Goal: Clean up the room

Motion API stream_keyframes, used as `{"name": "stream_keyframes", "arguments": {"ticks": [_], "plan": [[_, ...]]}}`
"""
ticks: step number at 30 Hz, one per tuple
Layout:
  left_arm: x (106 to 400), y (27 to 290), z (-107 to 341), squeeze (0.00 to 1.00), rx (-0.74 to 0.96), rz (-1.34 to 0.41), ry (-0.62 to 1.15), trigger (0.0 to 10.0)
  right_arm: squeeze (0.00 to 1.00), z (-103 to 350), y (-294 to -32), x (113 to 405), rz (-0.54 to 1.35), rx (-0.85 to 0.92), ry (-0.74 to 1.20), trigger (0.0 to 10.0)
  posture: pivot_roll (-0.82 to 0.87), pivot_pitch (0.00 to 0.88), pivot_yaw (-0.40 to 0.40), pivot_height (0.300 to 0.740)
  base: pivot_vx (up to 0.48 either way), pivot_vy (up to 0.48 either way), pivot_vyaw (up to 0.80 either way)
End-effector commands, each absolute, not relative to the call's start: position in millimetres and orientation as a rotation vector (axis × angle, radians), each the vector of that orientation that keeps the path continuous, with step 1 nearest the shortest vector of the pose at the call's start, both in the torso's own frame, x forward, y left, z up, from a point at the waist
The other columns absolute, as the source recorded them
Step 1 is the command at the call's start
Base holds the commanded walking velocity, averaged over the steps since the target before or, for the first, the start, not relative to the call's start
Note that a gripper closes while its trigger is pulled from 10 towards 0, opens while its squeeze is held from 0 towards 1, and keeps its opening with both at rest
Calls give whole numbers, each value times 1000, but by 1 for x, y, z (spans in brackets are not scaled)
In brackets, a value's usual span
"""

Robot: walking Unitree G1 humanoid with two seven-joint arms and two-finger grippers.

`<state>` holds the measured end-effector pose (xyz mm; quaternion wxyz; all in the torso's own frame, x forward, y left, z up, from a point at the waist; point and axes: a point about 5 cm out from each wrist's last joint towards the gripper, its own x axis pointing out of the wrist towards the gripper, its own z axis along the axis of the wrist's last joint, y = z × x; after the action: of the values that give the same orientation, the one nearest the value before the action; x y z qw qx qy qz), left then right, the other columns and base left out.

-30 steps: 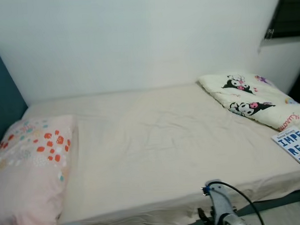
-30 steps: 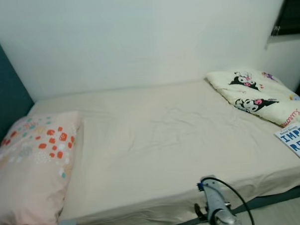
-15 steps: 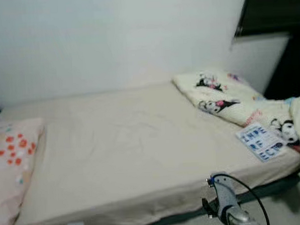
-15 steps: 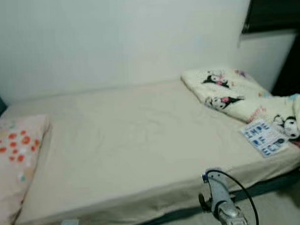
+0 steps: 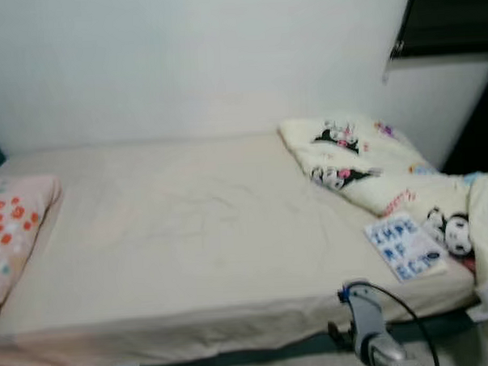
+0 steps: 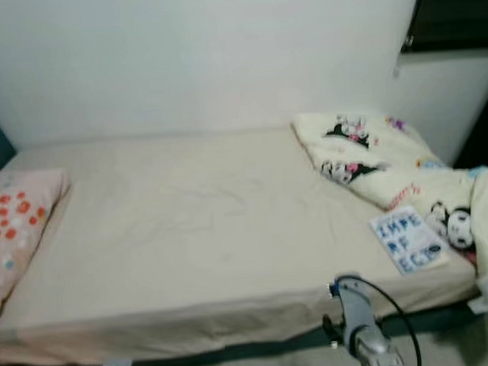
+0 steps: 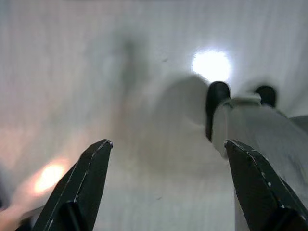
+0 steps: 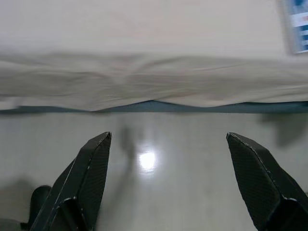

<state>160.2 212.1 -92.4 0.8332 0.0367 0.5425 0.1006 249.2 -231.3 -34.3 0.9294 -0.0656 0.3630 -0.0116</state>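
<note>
Right gripper (image 8: 166,187) (fingers spread, empty) hangs low; we should approach the book (image 5: 405,246) squarely on the bed (image 5: 189,234).

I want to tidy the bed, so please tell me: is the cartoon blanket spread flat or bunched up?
Bunched up. The blanket lies heaped in folds at the bed's right end, one part hanging over the edge; a book rests beside it.
</note>
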Motion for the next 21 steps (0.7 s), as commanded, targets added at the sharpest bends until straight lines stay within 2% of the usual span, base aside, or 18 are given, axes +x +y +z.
{"name": "stream_keyframes", "arguments": {"ticks": [1,18,21], "plan": [[159,213,-93,0,84,210,1153,10000,0,-36,-228,248,-16,-128,756,10000,-49,0,-44,740,0,-480,775],[162,210,-92,0,73,200,1140,10000,0,-34,-228,251,-28,-124,745,10000,-43,0,-46,740,0,-480,753],[164,209,-92,0,69,197,1136,10000,0,-33,-229,252,-43,-124,744,10000,-49,0,-43,740,0,-480,0]]}}
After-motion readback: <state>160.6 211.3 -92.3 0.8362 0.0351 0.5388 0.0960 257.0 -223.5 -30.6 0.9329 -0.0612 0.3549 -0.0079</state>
